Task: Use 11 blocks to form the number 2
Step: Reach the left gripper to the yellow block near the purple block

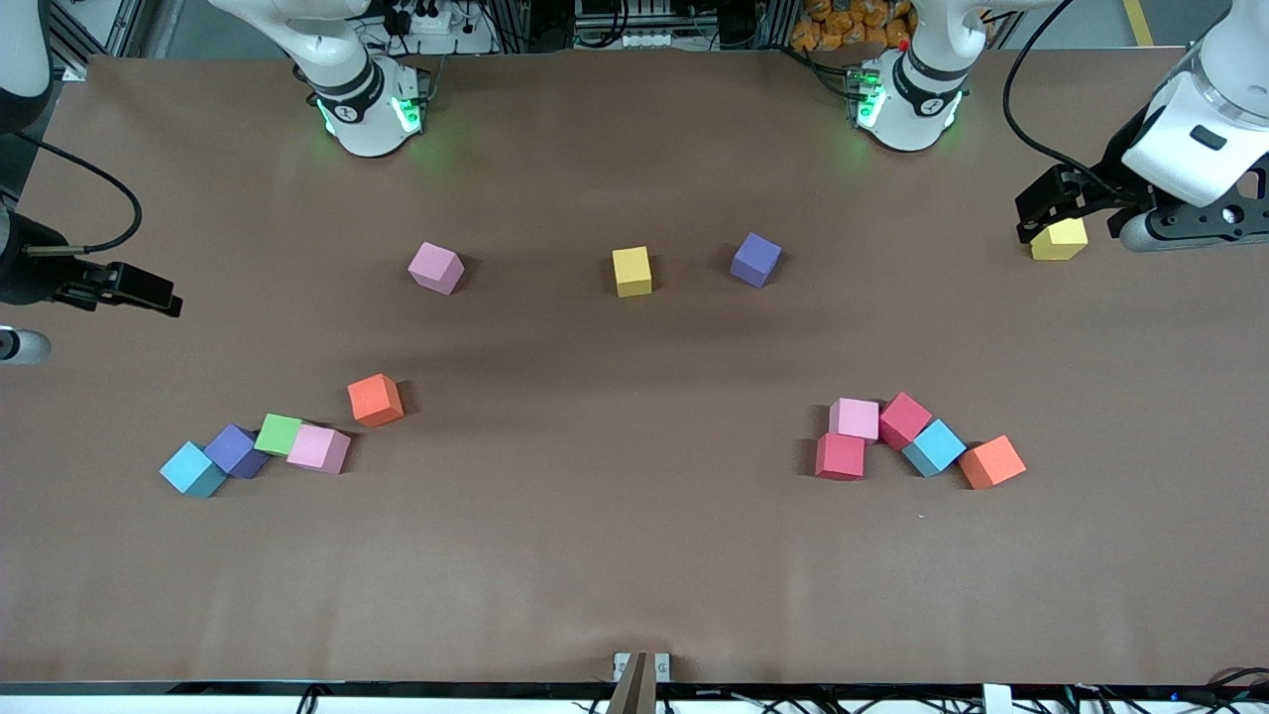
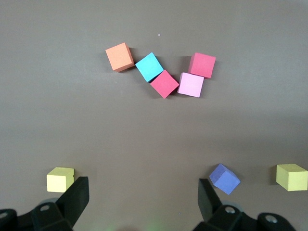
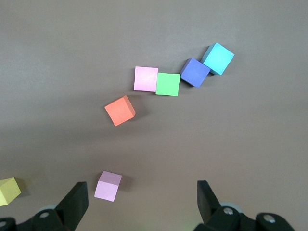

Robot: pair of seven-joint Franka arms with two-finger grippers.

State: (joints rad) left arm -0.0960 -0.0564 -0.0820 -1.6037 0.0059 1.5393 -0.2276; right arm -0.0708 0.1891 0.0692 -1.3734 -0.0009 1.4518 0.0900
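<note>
Loose blocks lie scattered on the brown table; no number 2 shape is in view. A pink [image 1: 436, 268], a yellow [image 1: 632, 271] and a purple block [image 1: 755, 259] lie apart in a row near the bases. An orange block [image 1: 376, 400] and a touching chain of pink [image 1: 318, 448], green [image 1: 279, 434], purple [image 1: 236, 450] and light blue [image 1: 192, 469] lie toward the right arm's end. Pink [image 1: 855, 418], two red [image 1: 840, 456], light blue [image 1: 933, 447] and orange [image 1: 991, 462] cluster toward the left arm's end. My left gripper [image 1: 1043, 210] [image 2: 143, 197] hangs open and empty beside another yellow block [image 1: 1059, 239]. My right gripper [image 1: 139, 290] [image 3: 143, 197] hangs open and empty.
The table [image 1: 634, 555] is covered in brown paper. The arm bases [image 1: 369, 104] stand along the edge farthest from the front camera. A small metal bracket [image 1: 641, 666] sits at the nearest edge.
</note>
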